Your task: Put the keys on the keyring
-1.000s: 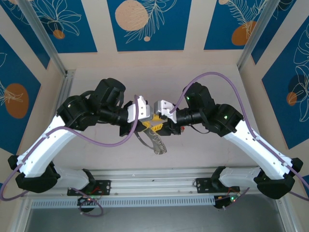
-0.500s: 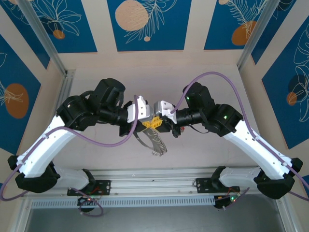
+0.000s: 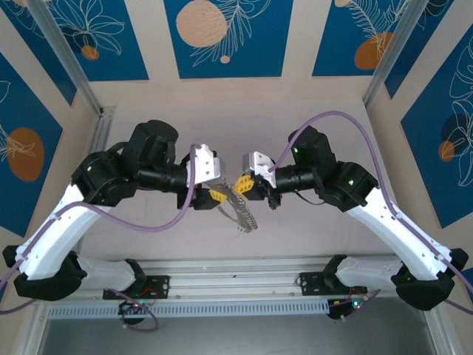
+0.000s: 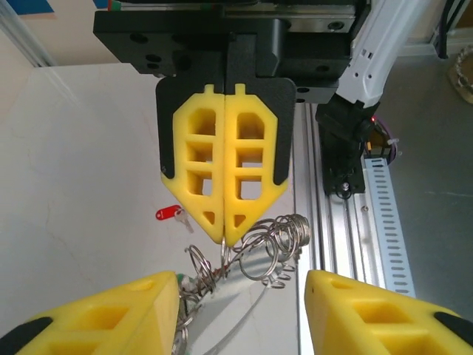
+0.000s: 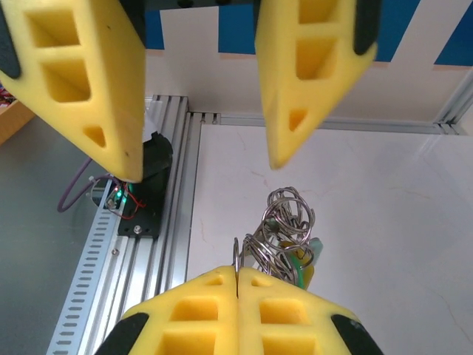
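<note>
Left wrist: keyring (image 4: pixel 288 233) in the closed right pincer (image 4: pixel 224 237) (left pincer (image 4: pixel 240 276) spread wide)

The keyring (image 4: pixel 275 240) is gleaming as glossy coiled metal wire; the key (image 4: pixel 168 214) is showing a shiny red plastic head. The right gripper (image 4: pixel 224 225) is presenting matt yellow plastic pads (image 4: pixel 182 155). The table (image 4: pixel 89 148) is looking smooth and matt; the rail (image 4: pixel 384 207), brushed metal.
</note>
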`<move>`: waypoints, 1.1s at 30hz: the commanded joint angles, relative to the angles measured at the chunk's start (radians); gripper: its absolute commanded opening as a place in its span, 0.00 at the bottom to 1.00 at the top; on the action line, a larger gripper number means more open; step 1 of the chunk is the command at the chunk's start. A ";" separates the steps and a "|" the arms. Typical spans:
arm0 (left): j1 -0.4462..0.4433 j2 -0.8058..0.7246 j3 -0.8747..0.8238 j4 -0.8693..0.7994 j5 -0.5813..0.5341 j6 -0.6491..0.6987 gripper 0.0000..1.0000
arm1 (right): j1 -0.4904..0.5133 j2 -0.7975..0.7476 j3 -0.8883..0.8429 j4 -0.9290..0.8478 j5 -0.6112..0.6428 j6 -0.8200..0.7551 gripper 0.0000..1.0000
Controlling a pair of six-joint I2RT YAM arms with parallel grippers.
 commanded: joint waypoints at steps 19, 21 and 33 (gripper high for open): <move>-0.011 0.019 -0.018 0.059 0.052 -0.017 0.32 | -0.019 -0.036 -0.018 0.151 -0.086 0.090 0.00; -0.011 0.017 -0.018 0.064 0.051 -0.021 0.32 | -0.019 -0.035 -0.019 0.156 -0.088 0.090 0.00; -0.013 0.046 -0.018 0.071 0.052 -0.022 0.29 | -0.019 -0.052 -0.037 0.206 -0.109 0.113 0.00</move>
